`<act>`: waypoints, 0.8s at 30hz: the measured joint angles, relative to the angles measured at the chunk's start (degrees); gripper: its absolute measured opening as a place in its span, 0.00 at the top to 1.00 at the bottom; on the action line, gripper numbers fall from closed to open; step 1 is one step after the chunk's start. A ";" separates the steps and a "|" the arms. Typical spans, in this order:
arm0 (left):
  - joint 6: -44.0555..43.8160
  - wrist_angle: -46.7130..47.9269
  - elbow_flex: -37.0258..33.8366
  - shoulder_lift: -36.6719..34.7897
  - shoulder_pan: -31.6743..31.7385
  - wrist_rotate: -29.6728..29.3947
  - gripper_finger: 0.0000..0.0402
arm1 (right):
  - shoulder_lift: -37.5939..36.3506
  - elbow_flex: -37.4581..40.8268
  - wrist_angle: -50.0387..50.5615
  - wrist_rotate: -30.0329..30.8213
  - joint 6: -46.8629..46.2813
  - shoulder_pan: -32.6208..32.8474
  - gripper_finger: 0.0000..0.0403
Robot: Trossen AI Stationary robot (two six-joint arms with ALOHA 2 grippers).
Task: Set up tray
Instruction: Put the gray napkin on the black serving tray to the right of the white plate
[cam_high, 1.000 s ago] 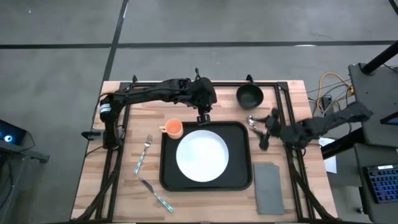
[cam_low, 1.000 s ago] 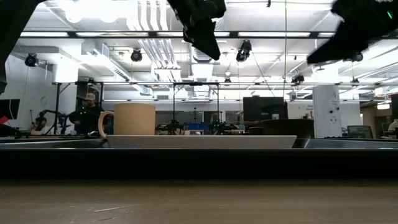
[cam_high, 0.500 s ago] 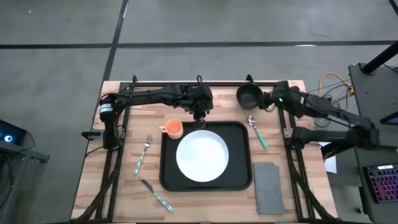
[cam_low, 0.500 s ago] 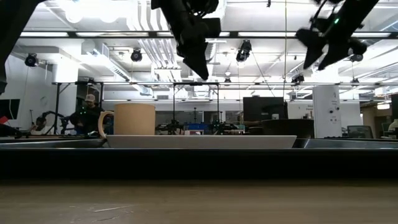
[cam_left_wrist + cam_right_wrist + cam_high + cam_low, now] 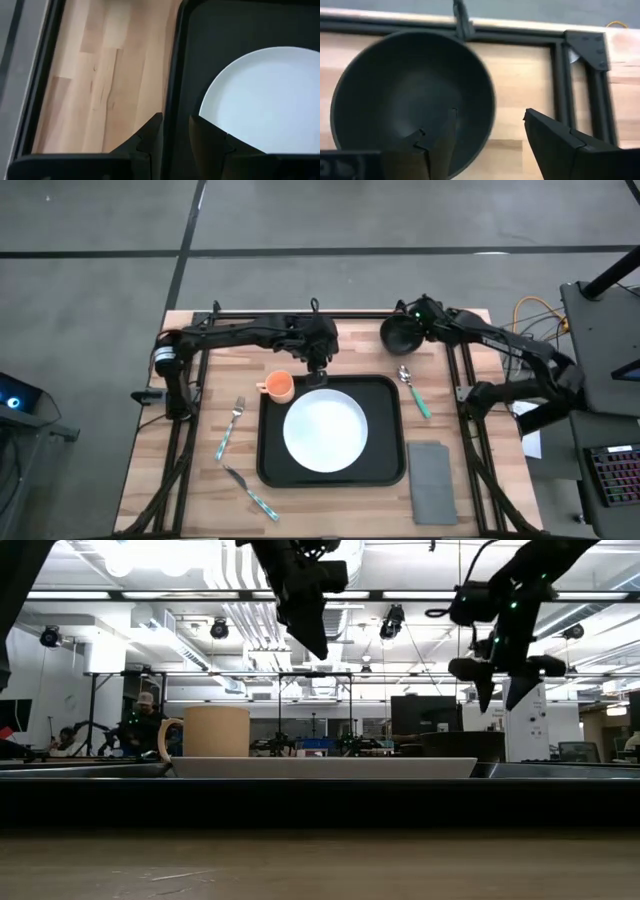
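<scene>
Both arms are matte black, built of slim jointed segments with rounded housings at the joints. The left arm (image 5: 240, 332) carries a pale cylindrical band on its base joint, at about 9 o'clock on the surface. The right arm (image 5: 500, 345) shows a small green light near its wrist. Thin dark cables run along both arms. Each tool ends in 2 black wedge-shaped fingers with notched, stepped inner edges: left tool (image 5: 176, 131), right tool (image 5: 490, 131).
</scene>
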State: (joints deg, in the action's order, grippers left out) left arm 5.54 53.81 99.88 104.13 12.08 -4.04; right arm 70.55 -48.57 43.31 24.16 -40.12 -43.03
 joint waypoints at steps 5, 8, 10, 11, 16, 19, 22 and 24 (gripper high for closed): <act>0.35 0.03 -0.28 -1.49 0.00 0.00 0.81 | 3.84 0.01 -3.06 -0.68 -0.19 -0.04 0.44; 0.35 0.12 -0.94 -2.12 0.00 0.00 0.81 | 5.87 0.06 -2.95 -0.53 -0.22 -0.75 0.44; 0.35 0.24 -1.37 -2.32 0.00 0.00 0.81 | 6.70 0.06 -3.68 -0.26 -0.26 -1.47 0.44; 0.35 0.28 -1.53 -2.43 0.00 0.00 0.81 | 7.11 0.07 -3.99 -0.21 -0.25 -1.80 0.44; 0.37 0.47 -2.89 -2.61 0.00 0.00 0.81 | 8.51 0.92 -4.84 -0.55 -0.46 -3.61 0.44; 0.37 0.41 -3.49 -2.61 0.00 0.00 0.81 | 9.14 2.13 -5.24 -0.72 -1.31 -4.51 0.44; 0.35 0.43 -3.88 -2.65 0.00 0.00 0.81 | 10.02 3.69 -6.77 -2.33 -1.83 -5.62 0.45; 0.37 0.43 -3.91 -2.65 0.00 0.00 0.81 | 10.94 4.70 -8.35 -4.78 -1.95 -6.41 0.46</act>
State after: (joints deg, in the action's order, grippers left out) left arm 5.91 54.24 95.96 101.47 12.08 -4.03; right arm 81.48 -43.87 34.96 19.39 -42.06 -49.43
